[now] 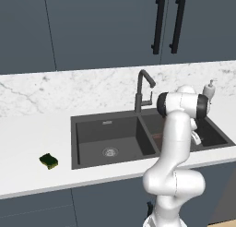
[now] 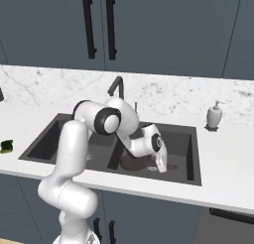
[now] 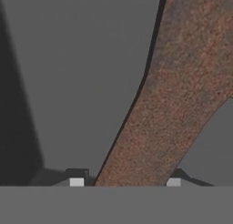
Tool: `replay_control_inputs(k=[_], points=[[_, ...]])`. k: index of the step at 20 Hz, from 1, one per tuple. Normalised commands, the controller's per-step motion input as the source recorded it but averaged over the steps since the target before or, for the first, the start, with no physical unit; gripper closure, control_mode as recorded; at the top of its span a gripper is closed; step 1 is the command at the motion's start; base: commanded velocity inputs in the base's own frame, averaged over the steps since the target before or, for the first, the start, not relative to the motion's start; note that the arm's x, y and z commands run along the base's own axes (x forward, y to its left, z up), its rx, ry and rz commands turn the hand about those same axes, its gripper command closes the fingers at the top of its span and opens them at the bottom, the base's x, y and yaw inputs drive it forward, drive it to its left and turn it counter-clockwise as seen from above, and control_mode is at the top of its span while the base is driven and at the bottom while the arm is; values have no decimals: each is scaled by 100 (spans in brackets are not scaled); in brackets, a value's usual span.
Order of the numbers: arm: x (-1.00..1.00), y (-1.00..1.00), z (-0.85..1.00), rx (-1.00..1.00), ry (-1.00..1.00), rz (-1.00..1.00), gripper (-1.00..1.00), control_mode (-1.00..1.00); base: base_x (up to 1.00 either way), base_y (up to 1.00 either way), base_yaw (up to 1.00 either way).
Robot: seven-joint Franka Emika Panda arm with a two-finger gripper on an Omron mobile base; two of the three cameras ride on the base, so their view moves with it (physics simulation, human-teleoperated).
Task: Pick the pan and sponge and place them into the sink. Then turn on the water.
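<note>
The pan (image 2: 133,163) lies low in the right basin of the dark sink (image 2: 194,153), its reddish-brown inside showing; a sliver of it peeks out beside the arm (image 1: 157,139). My gripper (image 2: 162,167) reaches down into that basin at the pan's right edge. In the hand view the pan (image 3: 173,95) runs as a broad rusty band between my fingertips, and the gripper (image 3: 125,181) is open around it. The green and yellow sponge (image 1: 49,161) rests on the counter left of the sink (image 1: 73,143), also seen at the far left as the sponge (image 2: 6,146). No water runs from the faucet (image 1: 140,90).
A white soap dispenser (image 2: 214,116) stands on the counter behind the sink's right corner. The arched faucet (image 2: 117,87) rises behind the divider, close to my arm's elbow. Dark cabinets hang above the marble backsplash.
</note>
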Motion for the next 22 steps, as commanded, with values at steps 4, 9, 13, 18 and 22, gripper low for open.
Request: replay_control_inputs(k=[4,9,13,18,22], points=[[1,-1,-25,0,0,0,100,-100,0,0,0],[0,-4,-26,0,1,0,100,-100,0,0,0],[0,-1,-10,0,2,0,-100,-100,0,0,0],[0,-3,11,0,0,0,-100,-100,0,0,0],[-9,-3,26,1,-7,0,-100,-100,0,0,0]])
